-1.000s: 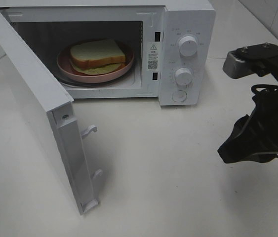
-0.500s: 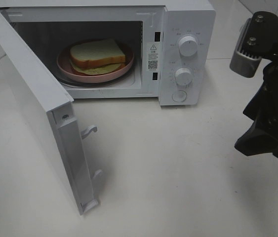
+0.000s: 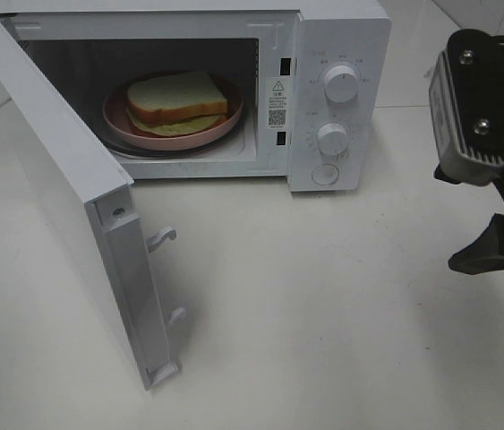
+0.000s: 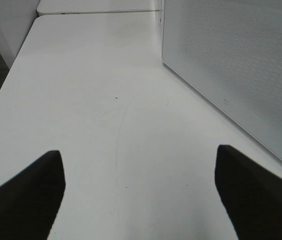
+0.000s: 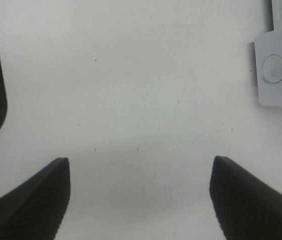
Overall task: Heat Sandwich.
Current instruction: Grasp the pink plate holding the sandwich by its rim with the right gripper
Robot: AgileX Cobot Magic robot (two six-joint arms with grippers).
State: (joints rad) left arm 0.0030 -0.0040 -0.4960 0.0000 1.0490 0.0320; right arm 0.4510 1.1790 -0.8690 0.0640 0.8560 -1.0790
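The sandwich is in the microwave, so shutting the door is your step. Left gripper and right gripper both gape empty; push the door's outer face.

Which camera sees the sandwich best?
The exterior high view: the sandwich lies in full sight on its pink plate inside the open microwave. Neither wrist view shows it; both show mostly table beside the microwave.

High overview; both wrists facing table.
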